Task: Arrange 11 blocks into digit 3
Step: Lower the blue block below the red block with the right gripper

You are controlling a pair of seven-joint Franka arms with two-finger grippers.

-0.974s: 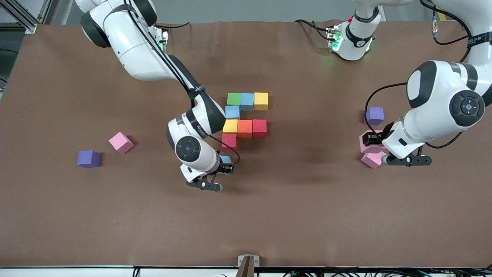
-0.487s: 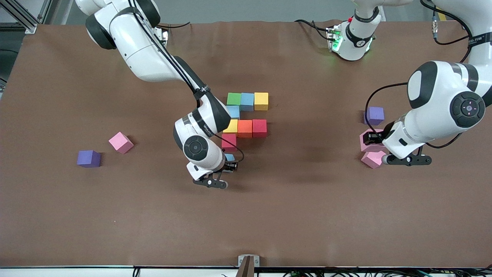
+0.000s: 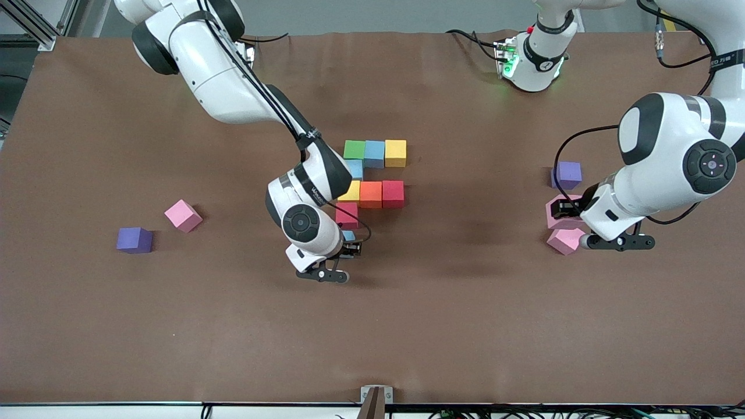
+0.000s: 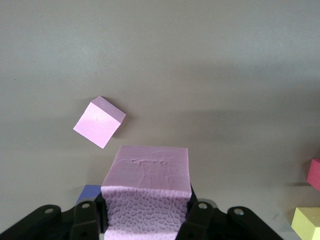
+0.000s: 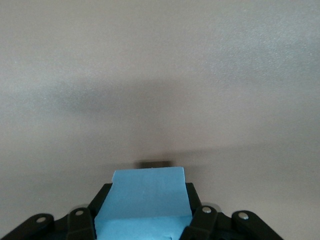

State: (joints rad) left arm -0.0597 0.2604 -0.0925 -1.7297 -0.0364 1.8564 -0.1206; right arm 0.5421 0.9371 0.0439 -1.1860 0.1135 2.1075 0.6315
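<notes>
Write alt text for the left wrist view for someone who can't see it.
The left gripper is shut on a pink block, seen from just above its black fingers. A second pink block lies tilted on the brown table, and a purple cube, a red block and a yellow block peek in at the edges.
</notes>
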